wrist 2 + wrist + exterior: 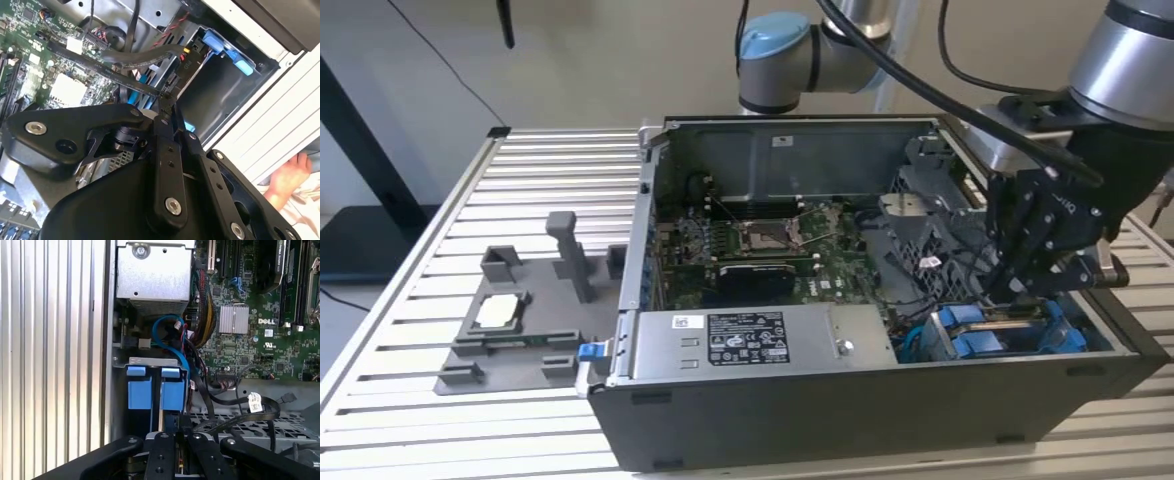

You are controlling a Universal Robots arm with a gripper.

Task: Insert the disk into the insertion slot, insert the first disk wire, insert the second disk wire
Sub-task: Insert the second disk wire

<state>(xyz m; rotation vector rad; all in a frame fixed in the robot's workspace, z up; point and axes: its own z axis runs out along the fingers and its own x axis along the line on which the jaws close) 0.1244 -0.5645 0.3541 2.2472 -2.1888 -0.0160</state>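
Note:
My gripper (1009, 298) reaches down into the open computer case at the exterior view's right, over the insertion slot (937, 340), a dark drive cage. In the second wrist view the gripper (165, 101) is shut on the end of a thin black disk wire (127, 81) that runs back toward the motherboard. A second black connector (183, 61), with red and yellow leads, hangs beside the slot (220, 97). Two blue plastic blocks (150, 392) stand in the slot (150, 361) just in front of the gripper (176, 434). The disk's grey body is hidden.
A silver power-supply box (747, 340) lies along the case's near wall, with the motherboard (747, 245) behind it. A blue cable (170, 335) loops between the box and the cage. A grey fixture (520, 320) sits outside the case. A person's hand (292, 175) shows beyond the case.

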